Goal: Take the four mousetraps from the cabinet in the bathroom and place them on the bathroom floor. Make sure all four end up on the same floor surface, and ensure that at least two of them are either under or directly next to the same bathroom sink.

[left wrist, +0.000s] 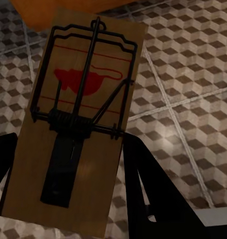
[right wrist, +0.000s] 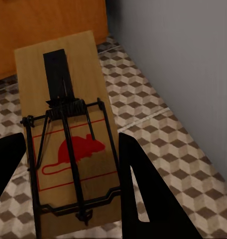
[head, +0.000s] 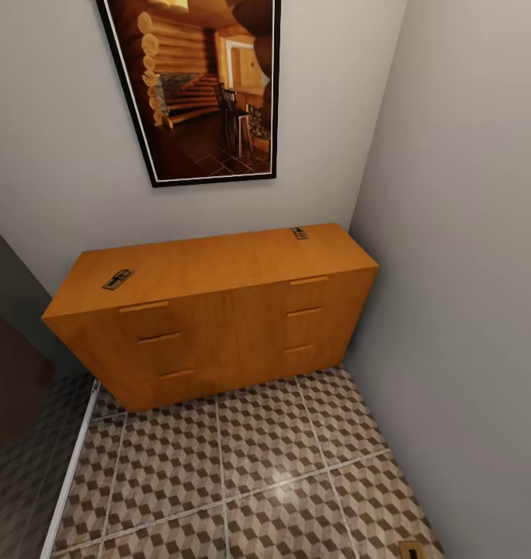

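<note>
Head view looks down on the cabinet (head: 219, 310), an orange-brown sideboard standing against the wall at the centre of the frame, with a framed picture (head: 207, 85) hanging above it at the top. Two mousetraps lie flat on its top, well apart: one mousetrap (head: 118, 279) near the left front corner, another mousetrap (head: 299, 232) near the back edge toward the right. The bathroom floor (head: 258, 466) of cube-patterned tiles fills the lower part of the frame, and at the bottom right edge a small tan piece (head: 411, 550) shows, too cropped to tell what it is. Left wrist view shows the left hand (left wrist: 68, 174) closed on a third mousetrap (left wrist: 78, 124), its dark fingers (left wrist: 153, 189) on either side of the wooden board, above the tiles. Right wrist view shows the right hand (right wrist: 68, 179) gripping a fourth mousetrap (right wrist: 68, 134) in the same way, held over the floor near the cabinet's front and the grey wall (right wrist: 178, 64).
</note>
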Robot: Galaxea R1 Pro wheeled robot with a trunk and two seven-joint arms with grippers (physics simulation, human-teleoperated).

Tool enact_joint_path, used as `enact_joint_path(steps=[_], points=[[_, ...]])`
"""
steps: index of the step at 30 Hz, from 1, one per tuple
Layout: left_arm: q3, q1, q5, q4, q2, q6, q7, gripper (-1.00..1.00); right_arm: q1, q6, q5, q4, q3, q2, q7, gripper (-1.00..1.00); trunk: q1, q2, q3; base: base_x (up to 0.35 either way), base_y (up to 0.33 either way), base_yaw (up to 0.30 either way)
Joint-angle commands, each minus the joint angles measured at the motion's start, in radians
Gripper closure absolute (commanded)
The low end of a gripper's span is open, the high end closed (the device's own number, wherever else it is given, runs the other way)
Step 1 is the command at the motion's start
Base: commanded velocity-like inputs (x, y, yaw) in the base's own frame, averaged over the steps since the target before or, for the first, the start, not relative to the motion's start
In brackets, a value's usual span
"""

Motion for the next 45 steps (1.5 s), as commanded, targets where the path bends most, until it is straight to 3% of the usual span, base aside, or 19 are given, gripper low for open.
enact_joint_path(steps=[1, 18, 34, 45], points=[[-0.009, -0.001, 0.007, 0.004, 0.003, -0.005, 0.001, 1.0, -0.001, -0.001, -0.011, 0.002, 0.006, -0.002, 0.003, 1.0, 0.0, -0.001, -0.001, 0.0, 0.0, 0.0], [-0.009, -0.001, 0.007, 0.004, 0.002, -0.004, 0.0, 1.0, -0.001, 0.001, -0.011, 0.002, 0.007, 0.007, -0.055, 1.0, 0.0, -0.001, 0.003, 0.0, 0.0, 0.223], [-0.009, -0.001, 0.007, 0.004, 0.001, -0.004, 0.0, 1.0, -0.001, 0.001, -0.011, 0.002, 0.006, 0.008, -0.061, 1.0, 0.0, -0.001, 0.018, -0.003, 0.0, 0.258], [-0.009, -0.001, 0.007, 0.004, 0.001, -0.004, 0.0, 1.0, 0.0, 0.001, -0.011, 0.002, 0.006, 0.008, -0.062, 1.0, 0.0, -0.001, 0.027, -0.193, 0.051, 0.258]])
